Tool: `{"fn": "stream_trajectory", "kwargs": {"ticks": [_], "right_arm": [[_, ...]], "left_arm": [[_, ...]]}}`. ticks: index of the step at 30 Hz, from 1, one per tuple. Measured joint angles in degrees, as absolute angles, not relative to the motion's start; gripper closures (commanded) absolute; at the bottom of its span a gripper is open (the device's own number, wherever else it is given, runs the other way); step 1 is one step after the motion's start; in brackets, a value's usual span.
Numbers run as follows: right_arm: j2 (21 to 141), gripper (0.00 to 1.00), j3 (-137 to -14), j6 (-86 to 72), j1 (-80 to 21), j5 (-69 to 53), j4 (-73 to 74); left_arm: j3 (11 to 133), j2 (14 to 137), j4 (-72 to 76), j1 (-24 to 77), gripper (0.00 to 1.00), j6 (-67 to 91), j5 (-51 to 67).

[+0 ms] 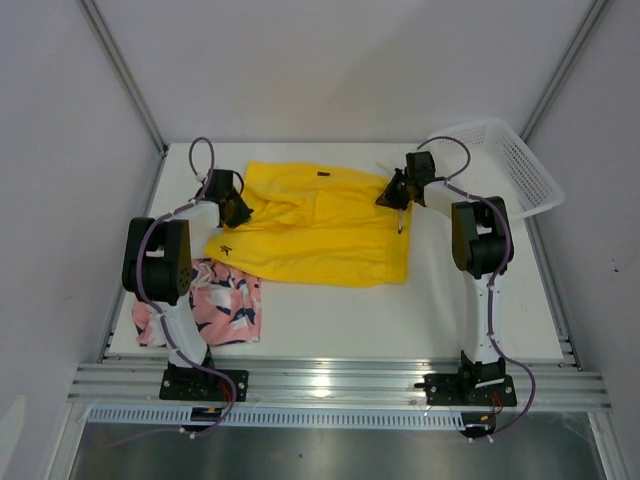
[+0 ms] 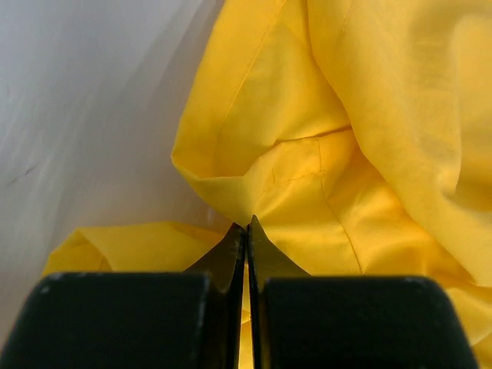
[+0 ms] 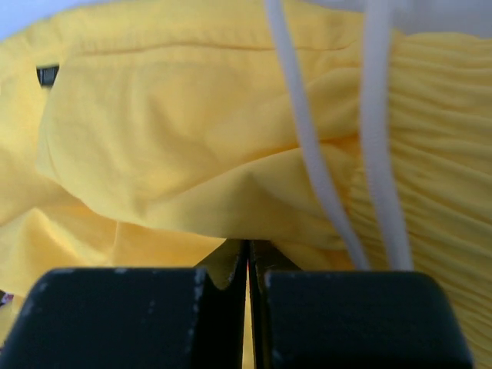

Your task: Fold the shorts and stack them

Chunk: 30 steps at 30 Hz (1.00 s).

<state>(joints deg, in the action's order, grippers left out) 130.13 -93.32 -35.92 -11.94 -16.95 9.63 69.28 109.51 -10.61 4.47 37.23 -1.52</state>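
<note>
The yellow shorts (image 1: pixel 320 225) lie spread across the middle of the table, with a small dark logo (image 1: pixel 323 176) near the far edge. My left gripper (image 1: pixel 240 212) is shut on their left edge; the left wrist view shows yellow fabric (image 2: pixel 307 177) pinched between the closed fingers. My right gripper (image 1: pixel 392 197) is shut on their right waistband corner; the right wrist view shows the gathered fabric (image 3: pixel 192 154) and two white drawstrings (image 3: pixel 307 154). The pink leafy-print shorts (image 1: pixel 220 305) lie folded at the near left, partly behind the left arm.
A white mesh basket (image 1: pixel 510 160) stands tilted at the far right corner. Grey walls close in the table on three sides. The arm bases sit on a metal rail (image 1: pixel 330 385) at the near edge.
</note>
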Motion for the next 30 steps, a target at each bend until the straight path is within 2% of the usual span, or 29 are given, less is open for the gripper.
{"fn": "stream_trajectory", "kwargs": {"ticks": [4,5,6,7,8,9,12,15,16,19,25,30], "right_arm": [[131.2,1.00,-96.0,-35.8,-11.0,-15.8,11.6],[131.2,1.00,-96.2,-35.7,-11.0,-15.5,11.9],[131.2,0.96,-96.3,-35.2,-11.0,-15.0,11.8],[131.1,0.86,-96.2,-35.0,-11.0,-14.8,11.8],[131.0,0.81,-96.1,-34.8,-11.0,-14.6,11.7],[130.5,0.76,-95.5,-34.4,-11.1,-14.5,11.0],[127.0,0.71,-90.9,-33.2,-11.8,-14.1,10.0],[120.9,0.68,-83.7,-32.4,-13.2,-14.4,8.5],[118.9,0.64,-81.5,-32.4,-13.9,-14.5,7.7],[113.0,0.62,-75.0,-32.6,-16.4,-14.8,5.4],[106.9,0.68,-65.0,-34.0,-22.1,-15.0,0.5],[107.0,0.70,-60.7,-35.1,-26.5,-14.4,-1.0]], "left_arm": [[63.7,107.1,-5.9,4.3,1.00,38.6,-1.0],[63.1,107.0,-5.4,4.4,0.96,38.6,-0.8],[62.9,106.9,-5.4,4.4,0.82,38.6,-0.8],[62.9,106.9,-5.2,4.4,0.70,38.2,-0.8],[63.0,106.8,-5.1,4.4,0.57,38.2,-0.8],[63.1,106.7,-5.2,4.4,0.37,37.6,-0.9],[63.8,105.8,-5.9,4.3,0.23,36.7,-1.4],[65.5,104.6,-6.9,3.9,0.22,35.9,-1.6],[66.5,104.5,-6.9,3.7,0.22,35.2,-1.5],[71.4,104.7,-7.9,3.4,0.22,33.1,-0.3],[83.2,108.6,-7.9,4.1,0.24,29.7,3.7],[87.7,113.7,-8.8,6.4,0.35,28.9,5.8]]}}
